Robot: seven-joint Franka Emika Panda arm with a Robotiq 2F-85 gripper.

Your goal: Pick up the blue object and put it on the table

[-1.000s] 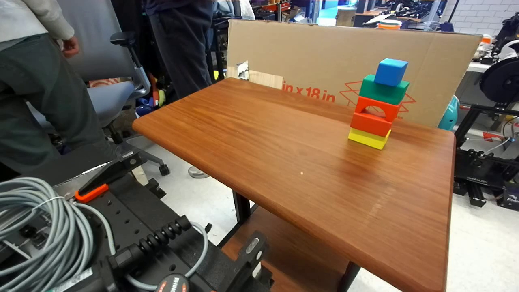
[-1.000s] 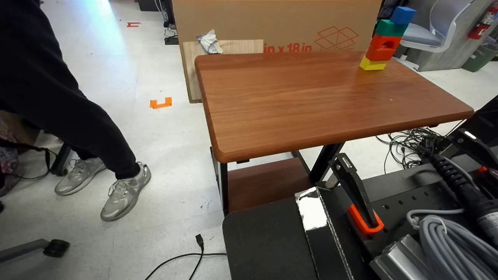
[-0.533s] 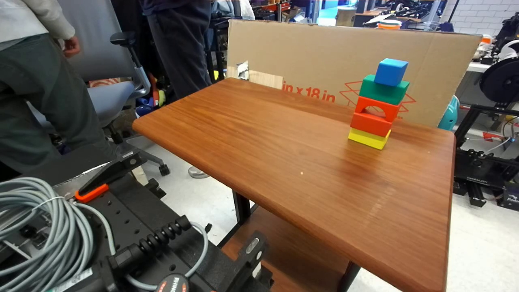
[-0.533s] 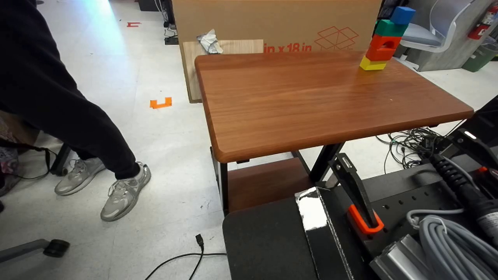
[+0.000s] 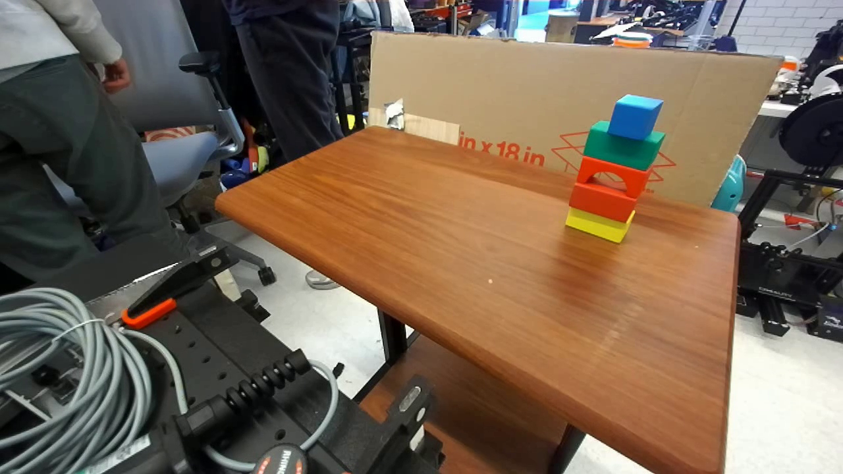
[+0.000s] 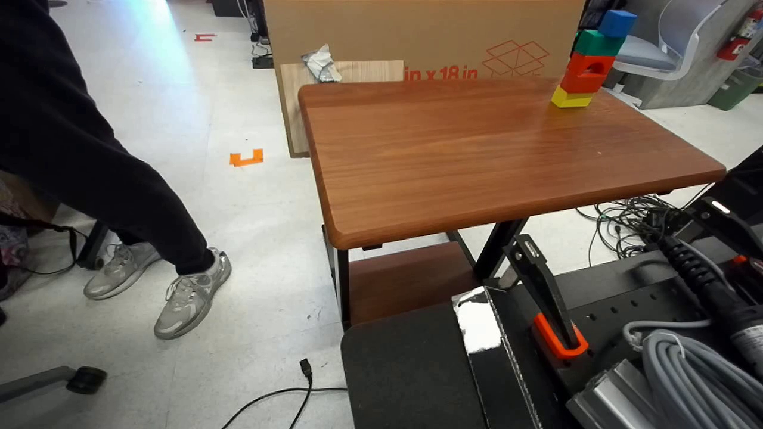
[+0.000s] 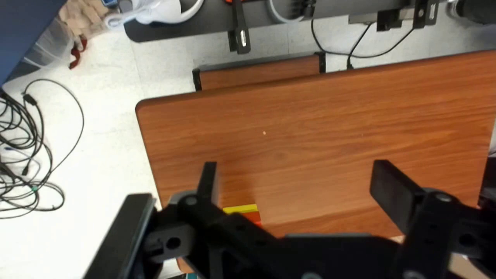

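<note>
The blue object (image 5: 635, 117) is a small cube on top of a stack of blocks near the back of the table (image 5: 421, 224). It also tops the stack in an exterior view (image 6: 617, 24). Under it lie a green block (image 5: 622, 146), red-orange blocks (image 5: 600, 200) and a yellow block (image 5: 598, 225) on the tabletop. In the wrist view my gripper (image 7: 297, 162) is open, with nothing between its fingers, high above the table (image 7: 317, 116). There a yellow edge (image 7: 240, 209) and some red show by the left finger; the gripper hides the blue cube. The exterior views do not show the gripper.
A large cardboard sheet (image 5: 527, 85) stands behind the table, close to the stack. A black bench with a grey cable coil (image 5: 72, 368) and clamps (image 6: 545, 292) is by the table's near side. People stand beside the table; a leg (image 6: 107, 167) shows.
The blocks and table have not moved. A standing person's leg has shifted slightly to the left in both exterior views. The arm shows in no earlier frame.
</note>
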